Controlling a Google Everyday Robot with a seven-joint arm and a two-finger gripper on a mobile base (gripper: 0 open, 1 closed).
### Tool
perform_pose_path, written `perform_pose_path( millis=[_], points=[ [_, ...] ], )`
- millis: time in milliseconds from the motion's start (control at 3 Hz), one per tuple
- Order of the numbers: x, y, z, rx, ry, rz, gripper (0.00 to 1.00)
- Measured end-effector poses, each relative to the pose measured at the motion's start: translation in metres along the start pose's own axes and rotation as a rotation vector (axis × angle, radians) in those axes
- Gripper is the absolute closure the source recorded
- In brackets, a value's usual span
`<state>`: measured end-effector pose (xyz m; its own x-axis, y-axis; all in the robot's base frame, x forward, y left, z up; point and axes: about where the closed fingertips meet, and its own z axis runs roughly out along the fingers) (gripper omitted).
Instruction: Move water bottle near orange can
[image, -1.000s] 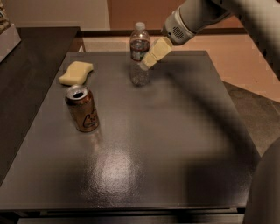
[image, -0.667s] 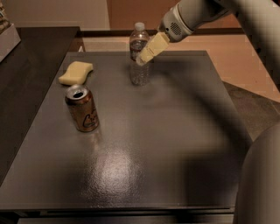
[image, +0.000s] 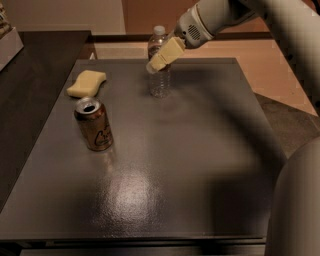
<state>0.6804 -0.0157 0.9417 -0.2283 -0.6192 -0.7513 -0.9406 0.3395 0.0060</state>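
The water bottle (image: 159, 82) is a clear plastic bottle with a white cap. It stands upright at the back middle of the grey table (image: 200, 150). The orange can (image: 93, 125) stands upright to the front left of it, well apart, with a silver top and dark markings. My gripper (image: 161, 59) reaches in from the upper right. Its pale tip lies across the bottle's upper half, over the label band. The bottle still rests on the table.
A pale yellow sponge (image: 86, 83) lies at the back left, behind the can. A darker counter (image: 30, 85) adjoins the table's left side. My arm's body (image: 295, 200) fills the right edge of the view.
My gripper has moved left, from beside the bottle's right side to across its upper half. Bottle, can and sponge have not moved.
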Motion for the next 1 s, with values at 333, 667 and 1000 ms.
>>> perform_pose_path(
  millis=[333,667,1000],
  points=[
    [-0.005,0.008,0.002,-0.021,-0.015,-0.011,0.41],
    [-0.010,0.014,0.003,-0.035,-0.023,-0.025,0.65],
    [-0.015,0.027,-0.004,-0.048,-0.010,-0.061,0.88]
  ],
)
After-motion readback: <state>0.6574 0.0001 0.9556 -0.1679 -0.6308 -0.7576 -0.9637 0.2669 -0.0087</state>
